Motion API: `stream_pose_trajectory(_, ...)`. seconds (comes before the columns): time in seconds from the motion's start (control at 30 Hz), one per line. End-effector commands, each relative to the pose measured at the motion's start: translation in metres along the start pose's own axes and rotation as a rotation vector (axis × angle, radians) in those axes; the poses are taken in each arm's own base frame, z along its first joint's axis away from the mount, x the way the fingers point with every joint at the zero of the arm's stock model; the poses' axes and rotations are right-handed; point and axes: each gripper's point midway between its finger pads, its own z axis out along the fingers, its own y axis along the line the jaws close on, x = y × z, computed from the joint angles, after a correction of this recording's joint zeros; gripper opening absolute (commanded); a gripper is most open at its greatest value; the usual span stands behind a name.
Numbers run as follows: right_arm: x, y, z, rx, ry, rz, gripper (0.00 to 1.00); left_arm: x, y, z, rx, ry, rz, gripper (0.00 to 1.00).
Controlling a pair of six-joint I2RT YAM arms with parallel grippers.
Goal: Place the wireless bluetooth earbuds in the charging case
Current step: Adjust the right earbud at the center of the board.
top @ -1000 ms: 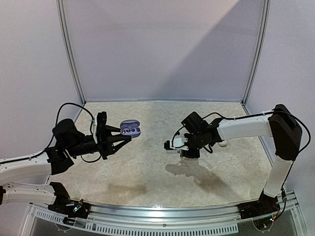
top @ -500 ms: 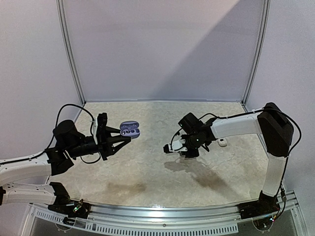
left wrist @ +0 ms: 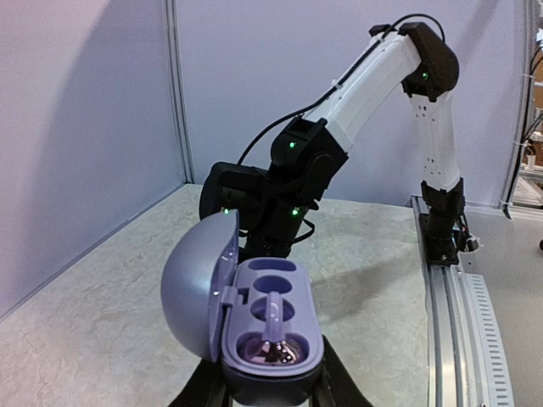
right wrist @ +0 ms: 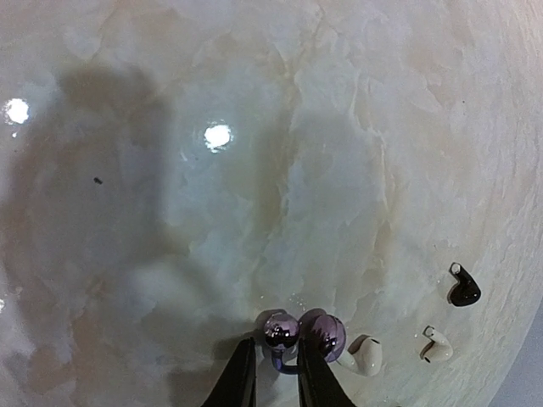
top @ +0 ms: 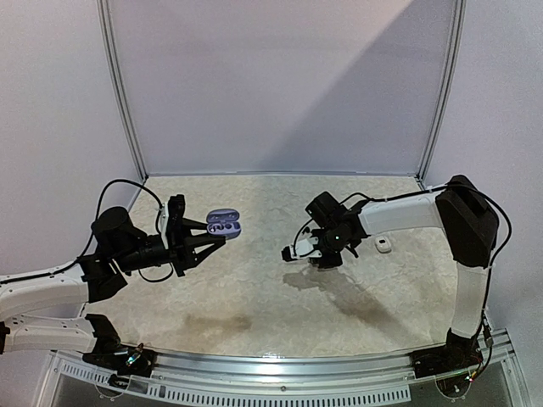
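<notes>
The right gripper (right wrist: 276, 342) is low over the desk (right wrist: 254, 170), its two dark fingers drawn in to a narrow gap. A glossy purple earbud (right wrist: 280, 331) lies right at the fingertips. Its rounded bulb sits just beyond them and a thin purple loop runs down into the gap between the fingers. A second purple bulb (right wrist: 326, 333) lies just outside the right-hand finger, touching or almost touching the first. Whether the two bulbs are one piece cannot be told. Nor is it clear whether the fingers actually press on the loop or only flank it.

Just beside the second bulb lies a white earbud (right wrist: 366, 355), with another white earbud (right wrist: 437, 345) a little further to the right. A black earbud (right wrist: 464, 290) lies apart from them, toward the right edge of the wrist view.

Well away on the other side of the desk, the left gripper (top: 214, 231) pinches the lilac charging case (left wrist: 310, 339) from both sides and holds it up off the surface. The case is open, with its domed lid (left wrist: 191, 292) swung out to one side. The moulded wells face up, and a shiny lilac piece (left wrist: 271, 339) sits in the nearest one.
</notes>
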Motion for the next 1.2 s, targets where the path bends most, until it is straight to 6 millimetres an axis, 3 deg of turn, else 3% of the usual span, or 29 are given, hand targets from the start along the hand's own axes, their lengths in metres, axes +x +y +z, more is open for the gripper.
stream_pose_trajectory(0.0,0.006,-0.001,0.008,-0.017,0.033,-0.017,0.17,0.002,0.002,-0.002,-0.008,0.004,0.007,0.0)
stream_pose_trajectory(0.37,0.004,0.0,0.012,-0.062,0.045,-0.006,0.08,0.003,0.003,-0.003,-0.011,0.007,0.006,0.0)
stream_pose_trajectory(0.53,0.002,0.0,0.001,-0.08,0.047,0.044,0.05,0.003,0.003,-0.003,-0.012,0.006,0.006,0.0)
stream_pose_trajectory(0.7,-0.01,-0.008,-0.023,-0.083,0.024,0.331,0.02,0.003,0.004,-0.004,-0.018,0.007,0.006,0.0)
stream_pose_trajectory(0.93,0.005,0.001,-0.052,-0.042,0.109,0.876,0.0,0.002,0.004,-0.004,-0.018,0.004,0.008,0.0)
stream_pose_trajectory(1.17,0.017,0.035,-0.058,0.061,0.308,1.294,0.0,0.003,0.002,-0.004,-0.009,0.001,0.009,0.0)
